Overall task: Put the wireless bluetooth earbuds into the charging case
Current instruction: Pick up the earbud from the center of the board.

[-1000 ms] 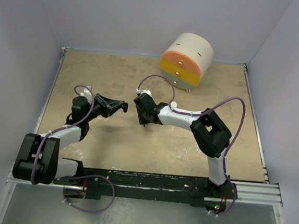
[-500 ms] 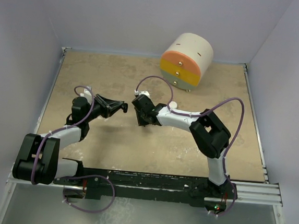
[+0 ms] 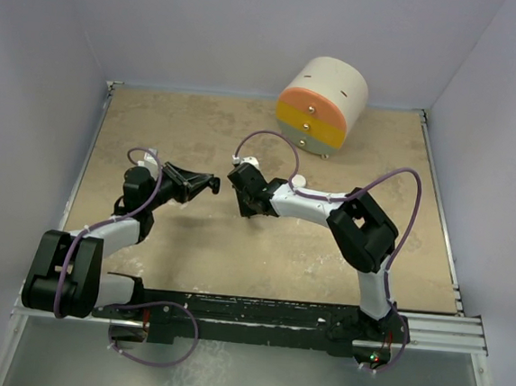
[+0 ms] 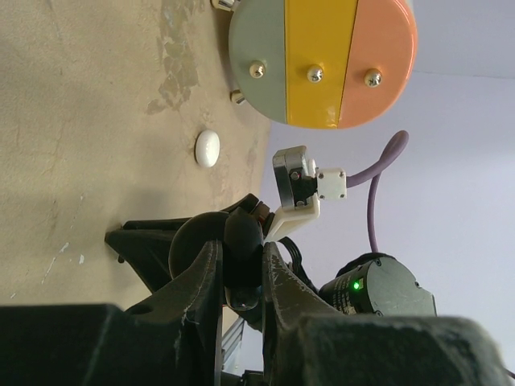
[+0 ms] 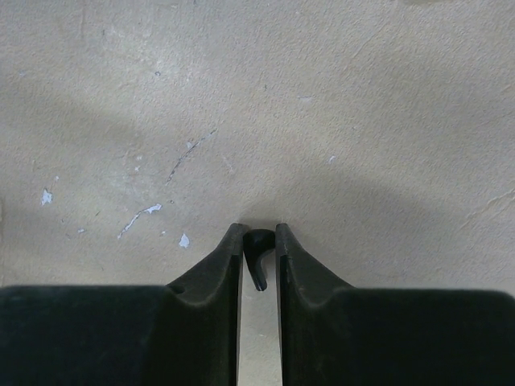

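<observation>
My left gripper [image 3: 212,185] is shut on the black round charging case [image 4: 241,240], held sideways above the table; the case fills the gap between its fingers [image 4: 197,281]. My right gripper [image 3: 253,211] points down just right of the left one and is shut on a tiny black earbud [image 5: 257,245] with a short stem, pinched at its fingertips [image 5: 235,241] close above the table. A small whitish oval piece [image 4: 207,149] lies on the table behind the right wrist; it also shows in the top view [image 3: 300,180].
A cream cylindrical drawer unit [image 3: 324,104] with orange, yellow and green fronts stands at the back right. The beige table [image 3: 200,134] has raised rails along its left and right edges. Purple cables loop over both arms.
My right gripper has shifted slightly left, toward the left gripper, and has just closed on the earbud. The left arm has not moved.
</observation>
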Tool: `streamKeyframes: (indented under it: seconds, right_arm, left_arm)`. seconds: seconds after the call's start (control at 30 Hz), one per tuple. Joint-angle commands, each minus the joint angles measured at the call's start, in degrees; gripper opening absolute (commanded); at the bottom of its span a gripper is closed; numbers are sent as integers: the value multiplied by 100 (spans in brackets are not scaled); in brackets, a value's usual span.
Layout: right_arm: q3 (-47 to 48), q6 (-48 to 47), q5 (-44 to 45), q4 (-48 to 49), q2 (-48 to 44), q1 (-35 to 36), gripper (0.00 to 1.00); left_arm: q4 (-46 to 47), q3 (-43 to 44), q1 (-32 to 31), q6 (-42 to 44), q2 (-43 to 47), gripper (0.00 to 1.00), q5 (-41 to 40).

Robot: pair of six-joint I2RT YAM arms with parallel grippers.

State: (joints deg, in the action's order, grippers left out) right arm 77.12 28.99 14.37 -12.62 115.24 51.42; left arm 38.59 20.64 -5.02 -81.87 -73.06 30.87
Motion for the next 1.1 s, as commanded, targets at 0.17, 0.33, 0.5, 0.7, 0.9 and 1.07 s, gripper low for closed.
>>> streamKeyframes:
  seconds: [0.17,0.33,0.5,0.7,0.9,1.07]
  right_arm:
    - [-160,-113,-169,-147,-114,10,5]
    - [-533,-434,-367,1306,-971,-298,0]
    - [-810,-765,-434,2413,-1620,-619,0]
    - [-965,-1354,-503,3569,-1986,-781,0]
    - [-1676,-1623,-1199,5339,-2372,-890,0]
    - [-2236,-1584,-1751,6430,-2512,-994,0]
  left_arm:
    - [356,11,45,31,19,0,108]
    - [379,155,44,23,-86,0,301]
    - [552,300,23,-126,-283,0,486]
    - [1192,477,-220,-507,-835,0,525]
    - [2627,503,-344,-1463,-1540,0,548]
    - [3408,513,-368,-1996,-1847,0,556]
